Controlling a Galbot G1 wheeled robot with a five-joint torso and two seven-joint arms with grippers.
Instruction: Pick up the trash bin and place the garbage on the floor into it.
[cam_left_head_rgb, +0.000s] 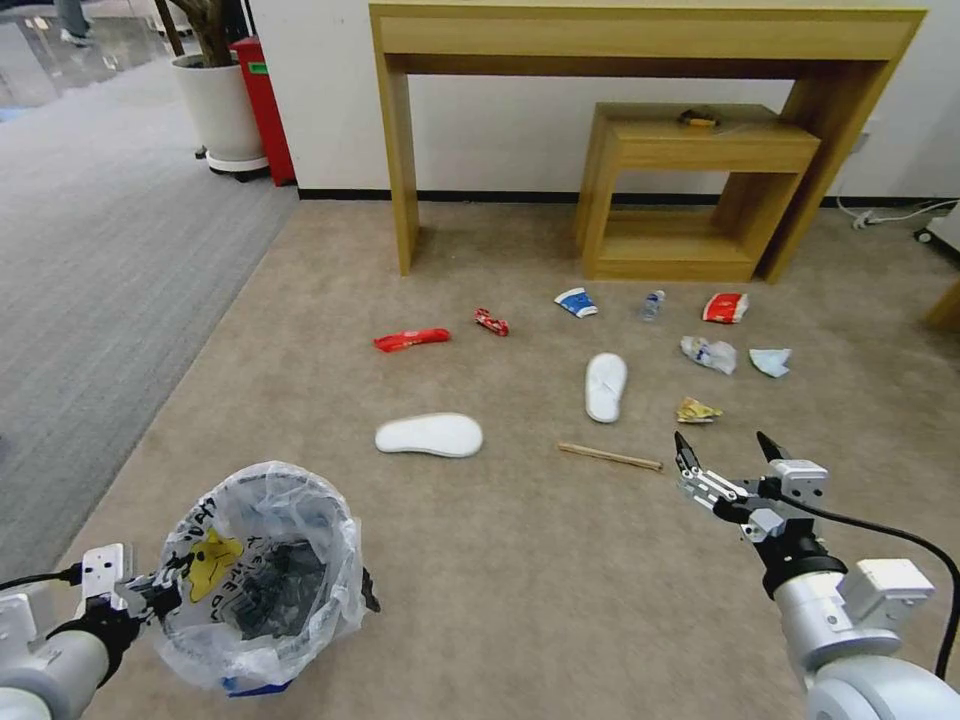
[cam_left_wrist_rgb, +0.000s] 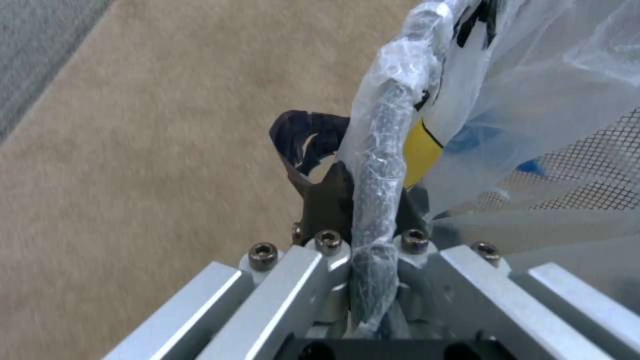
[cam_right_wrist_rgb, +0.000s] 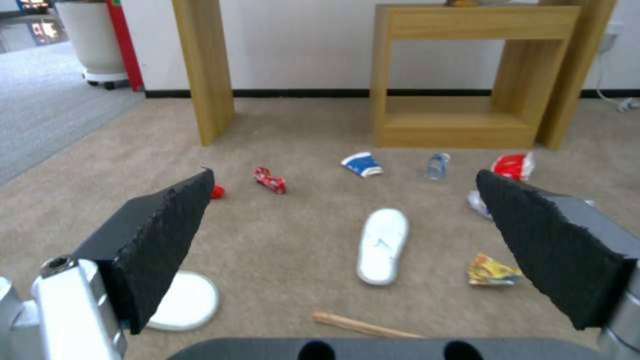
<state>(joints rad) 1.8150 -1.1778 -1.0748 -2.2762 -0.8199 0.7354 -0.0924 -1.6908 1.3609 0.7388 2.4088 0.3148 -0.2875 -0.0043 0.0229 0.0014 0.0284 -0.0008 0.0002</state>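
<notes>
At the near left of the beige carpet (cam_left_head_rgb: 500, 600), the left gripper (cam_left_head_rgb: 160, 590) is clamped on the bag-wrapped rim of the trash bin (cam_left_head_rgb: 265, 575), holding it. Ahead on the carpet lie a red wrapper (cam_left_head_rgb: 411, 340), a white slipper (cam_left_head_rgb: 429, 435), a second slipper (cam_left_head_rgb: 605, 386), a wooden stick (cam_left_head_rgb: 610, 457), a blue-white paper cup (cam_left_head_rgb: 577, 302), a small clear bottle (cam_left_head_rgb: 652, 305), a yellow crumpled wrapper (cam_left_head_rgb: 697, 410) and a red-white carton (cam_left_head_rgb: 725, 307). The right gripper (cam_left_head_rgb: 727, 452) hovers near the stick, jaws spread wide, holding nothing.

Trash bin (cam_left_head_rgb: 262, 580) base in view
</notes>
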